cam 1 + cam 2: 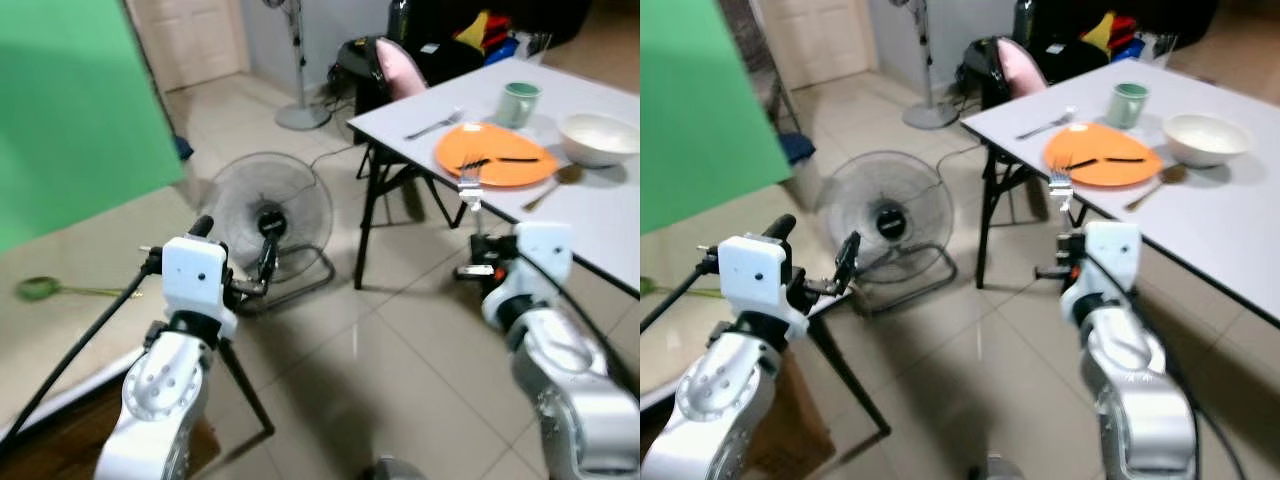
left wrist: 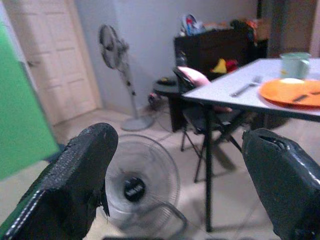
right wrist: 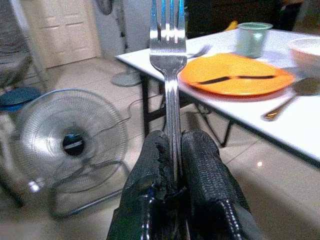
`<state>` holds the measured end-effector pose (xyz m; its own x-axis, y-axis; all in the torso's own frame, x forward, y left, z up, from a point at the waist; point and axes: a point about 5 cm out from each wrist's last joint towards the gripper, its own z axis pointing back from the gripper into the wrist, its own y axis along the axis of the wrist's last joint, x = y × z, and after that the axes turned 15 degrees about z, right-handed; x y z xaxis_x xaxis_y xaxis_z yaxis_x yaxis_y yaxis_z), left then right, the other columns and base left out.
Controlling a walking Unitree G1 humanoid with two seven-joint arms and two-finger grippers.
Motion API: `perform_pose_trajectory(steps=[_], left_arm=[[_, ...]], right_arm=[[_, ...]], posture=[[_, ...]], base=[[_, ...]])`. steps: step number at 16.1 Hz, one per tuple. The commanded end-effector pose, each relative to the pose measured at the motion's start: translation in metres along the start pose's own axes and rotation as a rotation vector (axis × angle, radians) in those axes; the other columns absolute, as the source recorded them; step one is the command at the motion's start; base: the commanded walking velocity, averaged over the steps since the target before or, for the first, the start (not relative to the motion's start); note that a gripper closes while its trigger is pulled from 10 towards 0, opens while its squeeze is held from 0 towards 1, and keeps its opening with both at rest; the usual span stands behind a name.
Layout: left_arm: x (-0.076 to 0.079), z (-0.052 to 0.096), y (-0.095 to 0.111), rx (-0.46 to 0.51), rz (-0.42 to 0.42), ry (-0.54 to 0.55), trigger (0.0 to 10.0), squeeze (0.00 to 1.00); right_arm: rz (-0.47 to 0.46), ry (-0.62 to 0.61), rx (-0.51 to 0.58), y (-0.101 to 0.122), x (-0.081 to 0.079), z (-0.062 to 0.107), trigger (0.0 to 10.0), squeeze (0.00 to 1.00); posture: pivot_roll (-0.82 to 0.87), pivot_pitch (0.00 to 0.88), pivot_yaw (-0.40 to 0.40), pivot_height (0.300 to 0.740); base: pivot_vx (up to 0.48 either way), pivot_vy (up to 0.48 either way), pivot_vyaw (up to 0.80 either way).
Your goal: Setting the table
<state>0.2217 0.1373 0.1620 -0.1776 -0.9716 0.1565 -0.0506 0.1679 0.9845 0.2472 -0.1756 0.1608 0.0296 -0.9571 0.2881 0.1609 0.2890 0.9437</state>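
Observation:
A white table point(image 1: 610, 215) stands ahead to my right. On it are an orange plate point(image 1: 495, 155) with black chopsticks point(image 1: 505, 160) across it, a green cup point(image 1: 520, 102), a white bowl point(image 1: 598, 137), a spoon point(image 1: 552, 187) and a second fork point(image 1: 435, 125). My right gripper point(image 3: 175, 140) is shut on the handle of a silver fork point(image 3: 167, 45), held roughly level with tines forward, just short of the table's near edge. My left gripper point(image 2: 180, 155) stands open and empty, out to the left above the floor.
A low floor fan point(image 1: 270, 215) sits on the tiles between my arms. A pedestal fan point(image 1: 298, 60) and a chair with a pink cushion point(image 1: 398, 65) are beyond the table's corner. A green screen point(image 1: 70, 110) fills the left, with a beige table on black legs point(image 1: 245, 385) below.

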Motion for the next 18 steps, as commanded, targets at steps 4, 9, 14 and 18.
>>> perform_pose_trajectory(steps=[4,9,14,18], left_arm=[[-0.003,0.004,-0.002,-0.003,-0.003,0.014,10.0,0.0],[-0.003,0.003,-0.003,-0.012,0.0,-0.01,10.0,0.0],[-0.006,-0.002,0.0,-0.018,-0.01,-0.047,10.0,0.0],[-0.006,-0.004,0.0,-0.024,-0.009,-0.068,10.0,0.0]], right_arm=[[0.013,-0.005,-0.02,-0.001,0.001,0.003,10.0,0.0],[0.007,-0.038,-0.049,-0.004,0.003,0.005,10.0,0.0],[0.0,-0.055,-0.06,0.004,0.009,-0.002,10.0,0.0],[0.02,-0.041,-0.048,0.015,0.014,-0.012,10.0,0.0]], posture=[[-0.13,0.0,0.018,0.74],[-0.13,0.0,0.03,0.74],[-0.13,0.0,0.054,0.74],[-0.13,0.0,0.05,0.74]], base=[[0.0,0.0,-0.8],[0.245,0.0,-0.8],[0.352,0.0,-0.8],[0.354,0.0,-0.8]])
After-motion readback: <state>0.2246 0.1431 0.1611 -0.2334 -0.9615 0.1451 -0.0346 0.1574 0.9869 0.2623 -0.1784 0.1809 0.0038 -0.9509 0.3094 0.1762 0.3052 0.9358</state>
